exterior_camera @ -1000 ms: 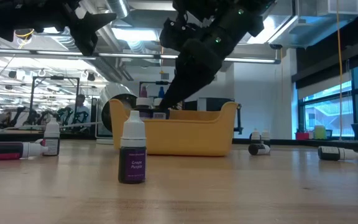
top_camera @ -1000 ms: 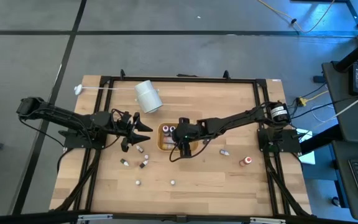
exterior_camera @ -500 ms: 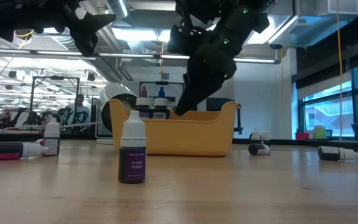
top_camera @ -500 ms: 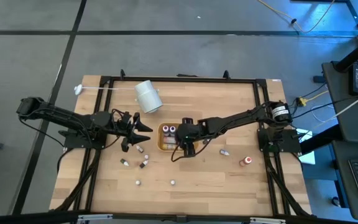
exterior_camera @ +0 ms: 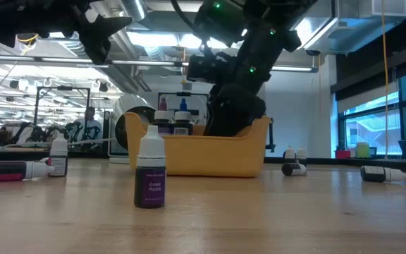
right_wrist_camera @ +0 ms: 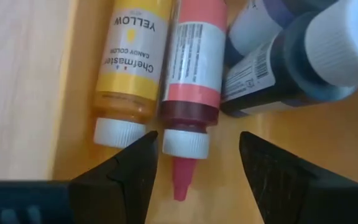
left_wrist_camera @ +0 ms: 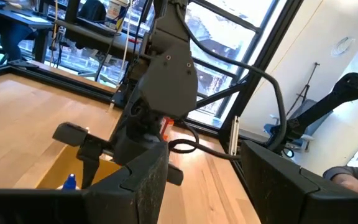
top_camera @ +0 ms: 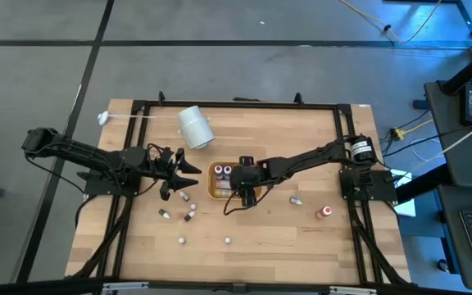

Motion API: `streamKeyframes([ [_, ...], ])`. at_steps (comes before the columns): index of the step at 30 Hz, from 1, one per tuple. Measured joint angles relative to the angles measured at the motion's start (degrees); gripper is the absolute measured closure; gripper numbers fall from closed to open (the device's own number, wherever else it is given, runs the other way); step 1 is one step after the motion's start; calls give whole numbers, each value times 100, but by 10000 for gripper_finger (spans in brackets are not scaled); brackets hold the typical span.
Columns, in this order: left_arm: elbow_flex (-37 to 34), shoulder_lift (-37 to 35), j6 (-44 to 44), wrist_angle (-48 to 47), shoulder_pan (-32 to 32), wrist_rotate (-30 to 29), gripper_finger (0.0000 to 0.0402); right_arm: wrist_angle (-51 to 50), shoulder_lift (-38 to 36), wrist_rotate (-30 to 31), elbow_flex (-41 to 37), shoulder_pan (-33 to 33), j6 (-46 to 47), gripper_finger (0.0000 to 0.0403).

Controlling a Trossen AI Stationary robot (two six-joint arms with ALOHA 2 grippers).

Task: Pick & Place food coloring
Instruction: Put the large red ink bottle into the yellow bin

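dark jointed arms [top_camera: 301,160], black cables, seemingly matte

right gripper [top_camera: 245,193] over the orange tray [top_camera: 214,190]; left gripper [top_camera: 185,174] just beside it. small bottles [top_camera: 188,216] scattered on the wooden table [top_camera: 301,131]; white cylinder [top_camera: 194,128] close by.

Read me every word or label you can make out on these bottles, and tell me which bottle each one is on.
"YELLOW" and "Chefmaster CANDY COLOR": on the yellow bottle lying in the orange tray.
"Grape Purple": on the upright purple bottle standing on the table.
Red bottle beside the yellow one: its label's small print is too blurred to read.
Dark bottles next to it: print too small to read.
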Motion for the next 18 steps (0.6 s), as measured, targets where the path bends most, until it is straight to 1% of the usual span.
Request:
streamKeyframes([
  [6, 0, 0, 4, -1, 1, 0, 206, 20, 27, -11, 5, -31, -77, 222],
  [11, 0, 0, 4, -12, 0, 0, 206, 102, 160, -318, 7, -101, -86, 256],
  [18, 0, 0, 2, -38, 0, 0, 206, 46, 166, -281, 4, -129, -118, 282],
])
